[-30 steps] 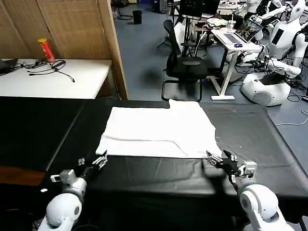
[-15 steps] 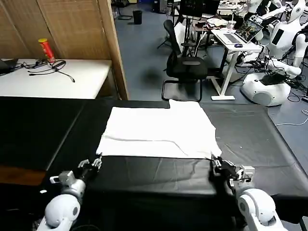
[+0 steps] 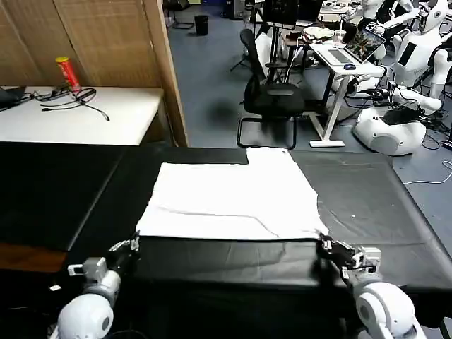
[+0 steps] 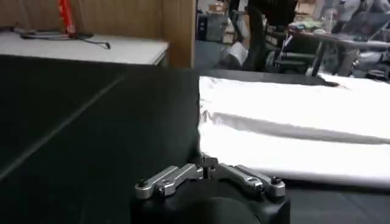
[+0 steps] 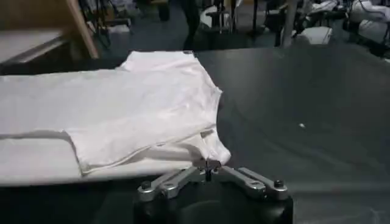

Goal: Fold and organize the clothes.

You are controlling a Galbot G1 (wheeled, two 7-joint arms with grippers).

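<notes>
Both arms reach low over the black table (image 3: 381, 205); left gripper (image 3: 133, 244) and right gripper (image 3: 325, 244) pinch the folded white T-shirt's (image 3: 233, 194) near corners.

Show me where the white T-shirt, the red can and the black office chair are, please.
white T-shirt (image 3: 233, 198), head view, middle of the flat cloth.
red can (image 3: 68, 73), head view, middle of its body, on the white table.
black office chair (image 3: 272, 99), head view, on its seat.

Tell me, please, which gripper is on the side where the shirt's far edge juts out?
The right gripper, at the shirt's near right corner; the far edge juts out there, while the left gripper's side runs straight.
</notes>
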